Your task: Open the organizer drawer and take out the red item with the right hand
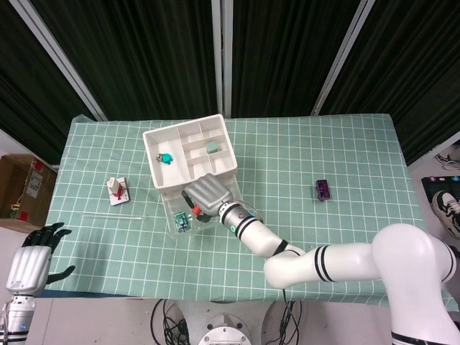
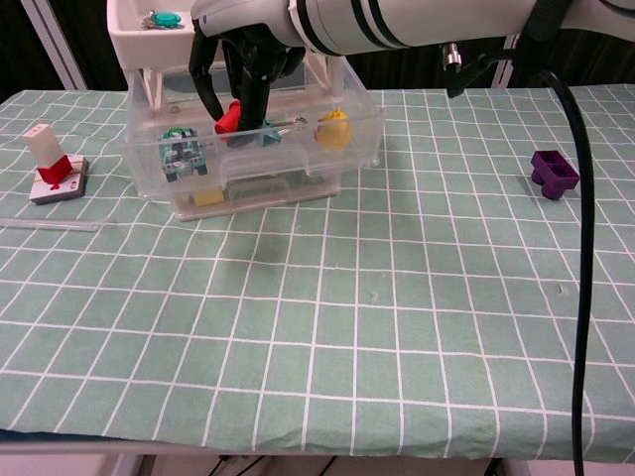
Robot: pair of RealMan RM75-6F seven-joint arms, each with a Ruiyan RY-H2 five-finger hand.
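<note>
The clear drawer (image 2: 298, 186) stands pulled out in front of the white organizer (image 1: 188, 151). My right hand (image 2: 253, 59) reaches down into the drawer and pinches the red item (image 2: 230, 117) between its dark fingers. The red item is tilted and sits a little above the drawer floor. From the head view the right hand (image 1: 208, 192) covers most of the drawer (image 1: 175, 214), and only a sliver of the red item (image 1: 195, 210) shows. My left hand (image 1: 32, 262) hangs open off the table's near left corner, holding nothing.
In the drawer lie a green item (image 2: 181, 156), a yellow item (image 2: 332, 127) and a metal clip (image 2: 288, 124). A purple block (image 2: 554, 171) sits at the right. A white-and-red block (image 2: 50, 159) and a clear rod (image 2: 50, 224) lie at the left.
</note>
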